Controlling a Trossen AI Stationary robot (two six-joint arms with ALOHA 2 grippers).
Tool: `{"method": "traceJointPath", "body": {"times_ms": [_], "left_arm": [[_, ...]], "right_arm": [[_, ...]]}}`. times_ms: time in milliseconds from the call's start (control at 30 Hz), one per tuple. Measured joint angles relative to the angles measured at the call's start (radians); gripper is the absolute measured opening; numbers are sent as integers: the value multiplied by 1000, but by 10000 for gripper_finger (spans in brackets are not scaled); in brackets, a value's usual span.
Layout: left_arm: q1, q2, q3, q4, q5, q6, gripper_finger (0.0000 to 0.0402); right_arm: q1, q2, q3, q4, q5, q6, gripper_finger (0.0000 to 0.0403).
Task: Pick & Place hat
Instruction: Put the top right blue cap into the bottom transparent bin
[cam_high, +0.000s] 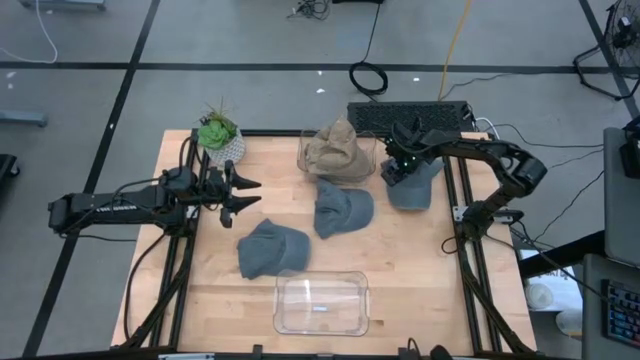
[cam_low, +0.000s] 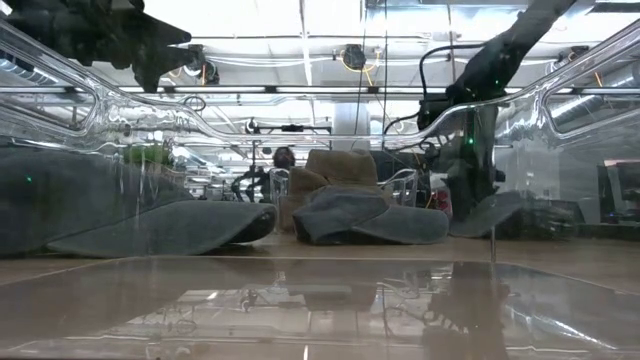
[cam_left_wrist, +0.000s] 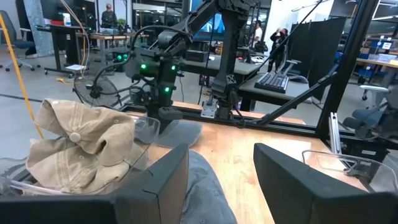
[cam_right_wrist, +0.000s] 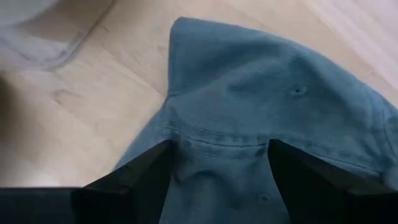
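Observation:
Three grey-blue caps lie flat on the wooden table: one near the left (cam_high: 272, 248), one in the middle (cam_high: 342, 208), one at the right (cam_high: 410, 187). A tan hat (cam_high: 338, 150) sits in a clear container at the far side. My right gripper (cam_high: 403, 170) is down on the right cap, open, with the cap's crown (cam_right_wrist: 249, 93) running between its fingers. My left gripper (cam_high: 250, 195) hovers open, left of the middle cap, which shows below its fingers (cam_left_wrist: 208, 193). The tan hat (cam_left_wrist: 81, 146) shows in the left wrist view too. My right gripper comes at the right cap from above, pointing down. Its open fingers (cam_right_wrist: 140, 177) stand on either side of a seamed stretch of the crown (cam_right_wrist: 217, 142). Whether the tips touch the cloth, I cannot tell. The cap lies on the table.
An empty clear container (cam_high: 322, 302) stands at the near edge and fills the low view's foreground. A potted plant (cam_high: 220, 135) stands at the far left corner. A dark perforated box lies beyond the far edge. Bare wood lies at the near left and near right.

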Motion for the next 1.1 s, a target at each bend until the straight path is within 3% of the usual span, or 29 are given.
{"method": "traceJointPath", "body": {"times_ms": [100,200,433,633,867,1100], "left_arm": [[0,1,0,1,0,0,191],[0,3,0,2,0,0,191],[0,3,0,1,0,0,191],[0,3,0,1,0,0,191],[0,3,0,1,0,0,191],[0,3,0,0,0,0,191]], "right_arm": [[1,5,0,23,-3,-1,238],[5,3,0,20,-5,-23,195],[36,-11,0,14,-59,-140,16],[126,-103,0,-43,-135,-331,3],[266,-254,0,-223,-131,-569,1],[390,-255,-5,-334,-57,-512,1]]}}
